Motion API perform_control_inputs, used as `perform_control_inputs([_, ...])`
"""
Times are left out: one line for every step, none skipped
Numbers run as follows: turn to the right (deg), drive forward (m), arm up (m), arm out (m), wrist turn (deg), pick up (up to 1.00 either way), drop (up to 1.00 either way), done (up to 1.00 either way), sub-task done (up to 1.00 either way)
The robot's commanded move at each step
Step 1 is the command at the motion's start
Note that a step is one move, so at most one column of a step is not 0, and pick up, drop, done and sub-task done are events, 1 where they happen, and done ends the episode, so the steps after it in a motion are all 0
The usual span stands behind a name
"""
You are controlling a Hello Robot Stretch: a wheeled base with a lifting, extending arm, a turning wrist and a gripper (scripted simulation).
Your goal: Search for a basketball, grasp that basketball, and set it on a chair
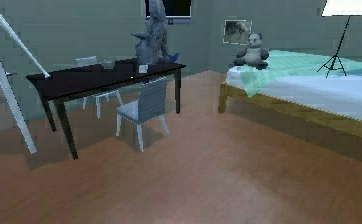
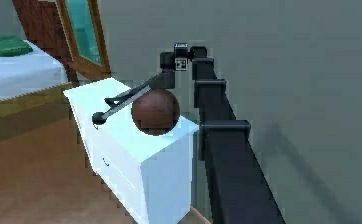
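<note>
Forward view: a dark table (image 1: 99, 75) stands left of middle, with a grey statue (image 1: 154, 35) on it and a pale chair (image 1: 146, 107) at its near side. A bed (image 1: 319, 85) with a toy panda (image 1: 252, 50) lies to the right

Arm side view: the arm (image 2: 224, 140) reaches far out, its gripper (image 2: 109, 108) at a reddish-brown basketball (image 2: 154, 112) by the top of a white drawer cabinet (image 2: 139, 170). I cannot tell how the fingers are set or whether they hold the ball

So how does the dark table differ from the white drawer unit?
The table is black, open on thin legs; the drawer unit is white, a closed box. The table bears a grey statue; on or just above the drawer unit is a dark reddish ball. Both stand on wood floor.
</note>
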Motion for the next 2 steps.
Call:
perform_control_inputs([0.0,0.00,0.00,0.00,45.0,0.00,0.00,0.00,0.00])
perform_control_inputs([0.0,0.00,0.00,0.00,21.0,0.00,0.00,0.00,0.00])
